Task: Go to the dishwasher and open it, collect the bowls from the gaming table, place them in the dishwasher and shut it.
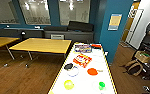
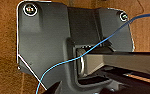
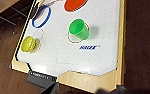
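- The gaming table — a white counter with a yellow-green rim — runs with its long axis from the lower centre of the head view up toward the blue wall.
- Left to right at its near end: the yellow-green bowl, then the green bowl; the black bowl and orange-red bowl lie farther up.
- In the right wrist view, the green bowl sits nearer the frame's centre than the yellow-green one, so I judge the right arm nearer.
- Whether either pincer is open or closed, I cannot tell.

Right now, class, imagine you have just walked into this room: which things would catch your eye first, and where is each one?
The long white table with its yellow rim runs straight ahead. Bright bowls are scattered over it: a yellow-green bowl near the left edge, a green bowl towards the right, and an orange-red bowl further along. To the left stands a plain yellow wood table on the brown floor.
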